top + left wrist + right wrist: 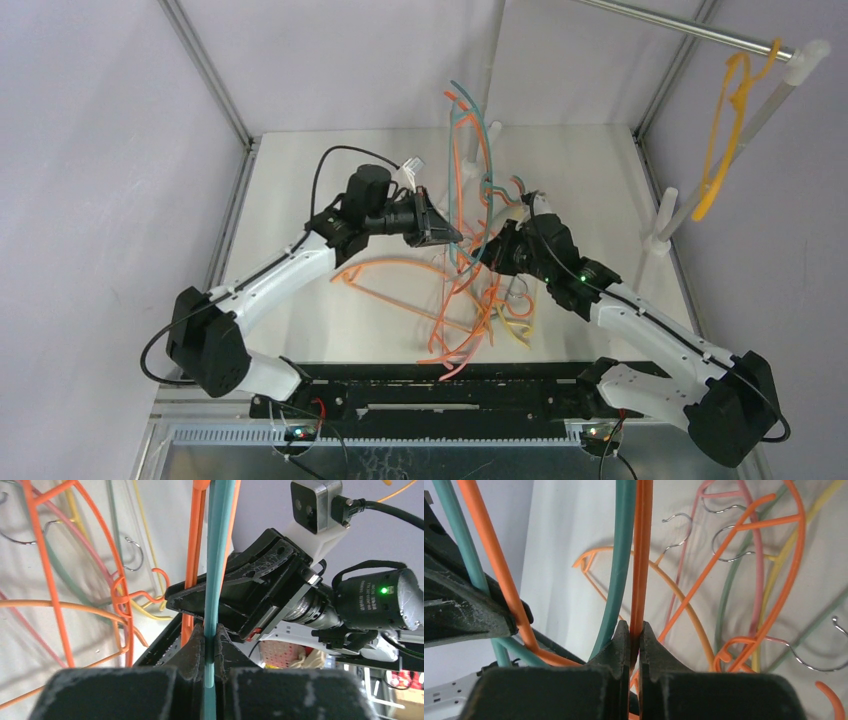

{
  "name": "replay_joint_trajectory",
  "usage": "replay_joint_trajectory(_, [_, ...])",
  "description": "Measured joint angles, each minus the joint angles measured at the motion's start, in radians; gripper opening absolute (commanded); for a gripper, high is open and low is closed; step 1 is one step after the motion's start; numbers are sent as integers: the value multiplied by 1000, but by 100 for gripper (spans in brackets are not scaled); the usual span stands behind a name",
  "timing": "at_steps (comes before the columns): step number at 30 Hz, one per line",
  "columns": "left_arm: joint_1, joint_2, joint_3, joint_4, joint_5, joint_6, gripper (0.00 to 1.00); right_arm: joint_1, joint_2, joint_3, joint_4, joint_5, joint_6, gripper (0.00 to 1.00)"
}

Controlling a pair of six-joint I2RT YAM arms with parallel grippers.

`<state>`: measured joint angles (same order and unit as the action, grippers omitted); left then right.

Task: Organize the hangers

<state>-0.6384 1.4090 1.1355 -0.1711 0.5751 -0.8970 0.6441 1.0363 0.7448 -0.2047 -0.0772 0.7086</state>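
Observation:
My left gripper (450,238) is shut on a teal hanger (470,130) that stands upright above the table's middle. In the left wrist view the pads (210,635) pinch its teal bar (218,570). My right gripper (482,250) faces it closely and is shut on an orange hanger (459,175) tangled with the teal one. In the right wrist view the gripper (634,630) clamps the orange bar (642,555), with the teal bar (620,570) just to the left. Several hangers in orange, yellow, pink and pale green lie in a pile (485,320) below.
A yellow-orange hanger (725,130) hangs on the steel rack pole (690,30) at the back right. White rack posts (665,215) stand at the table's right edge and at the back (493,130). An orange hanger (385,275) lies left of the pile.

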Motion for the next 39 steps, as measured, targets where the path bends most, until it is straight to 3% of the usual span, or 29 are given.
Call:
replay_joint_trajectory(10, [-11,9,-11,79,70,-51,0,16,-151,10,-156,149,-18,0])
replay_joint_trajectory(20, [2,-83,-8,-208,-37,176,0,-131,-338,-90,-313,34,-129,0])
replay_joint_trajectory(28, [14,-87,13,-289,-65,222,0,-144,-335,-90,-350,8,-170,0])
replay_joint_trajectory(35, [12,-83,15,-114,-12,30,0,-86,-262,-79,-304,39,-168,0])
replay_joint_trajectory(39, [-11,-40,54,-76,-25,-12,0,21,-130,21,-302,60,-170,0])
